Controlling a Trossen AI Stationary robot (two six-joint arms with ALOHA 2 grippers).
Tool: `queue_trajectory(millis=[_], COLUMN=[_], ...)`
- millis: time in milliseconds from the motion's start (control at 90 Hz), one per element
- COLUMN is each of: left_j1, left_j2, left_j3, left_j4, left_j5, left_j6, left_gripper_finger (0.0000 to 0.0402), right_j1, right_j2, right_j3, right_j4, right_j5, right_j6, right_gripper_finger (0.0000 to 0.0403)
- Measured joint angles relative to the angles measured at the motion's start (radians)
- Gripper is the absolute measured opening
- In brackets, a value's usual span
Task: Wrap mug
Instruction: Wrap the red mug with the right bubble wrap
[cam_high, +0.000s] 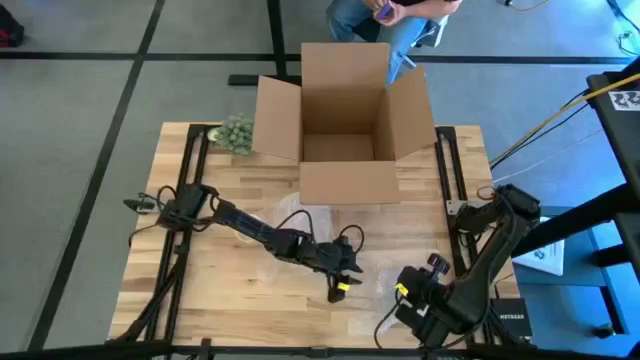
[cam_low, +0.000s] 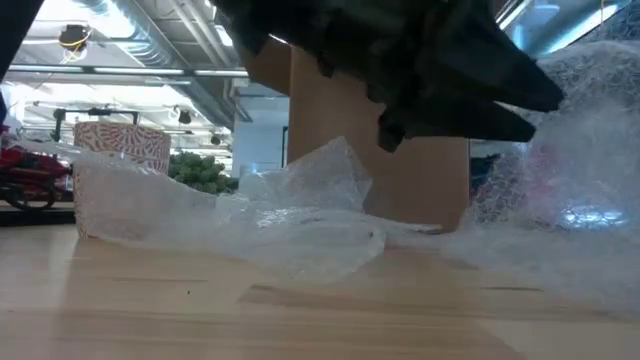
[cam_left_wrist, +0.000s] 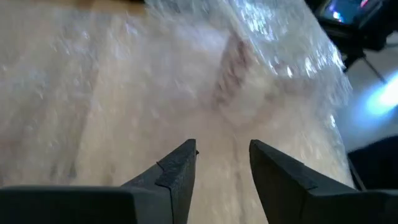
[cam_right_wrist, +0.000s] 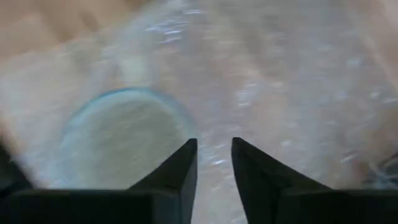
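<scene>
Both grippers hovered over clear crinkled bubble wrap (cam_left_wrist: 205, 81).
Left gripper (cam_left_wrist: 222, 163) and right gripper (cam_right_wrist: 214, 163) fingers stood slightly apart, gripping nothing.

A light wooden table (cam_high: 230, 285) with plank seams carries everything here, and an open cardboard box (cam_high: 347, 125) stands at its far edge, flaps spread, serving as the landmark. Just left of the box, at the table's far left corner, lies a green leafy bunch (cam_high: 236, 133). In front of the box, clear bubble wrap (cam_low: 300, 215) lies crumpled on the wood, spreading toward the near right part of the table. In the low view a cup with a red-and-white pattern (cam_low: 122, 150) stands left of the box, its lower part behind the wrap. Dark cables (cam_high: 170, 270) run along the table's left side.
</scene>
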Motion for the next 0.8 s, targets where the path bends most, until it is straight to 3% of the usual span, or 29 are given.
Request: queue_trajectory(millis=[211,356,578,800], left_j1=[-0.027,-0.039,-0.051,-0.059], left_j2=[-0.040,-0.042,-0.042,-0.070], left_j3=[0.000,0.000,0.000,0.000], left_j4=[-0.045,-0.062,-0.125,-0.249], left_j5=[0.001,-0.003,-0.006,-0.006], left_j6=[-0.003,-0.004,-0.025,-0.024], left_gripper_finger=[0.0134,0.0134,0.0134,0.0134], right_j1=[-0.008,-0.041,-0.126,-0.200], right_j2=[0.008,0.009,0.004,0.004], right_j3=[-0.088,-0.182,-0.280,-0.312], right_j4=[0.150,0.280,0.472,0.575], right_j5=[-0.064,-0.068,-0.163,-0.146], right_j6=[-0.071,-0.059,-0.107,-0.059], right_gripper_finger=[0.0005,0.0009,0.0002,0.0000])
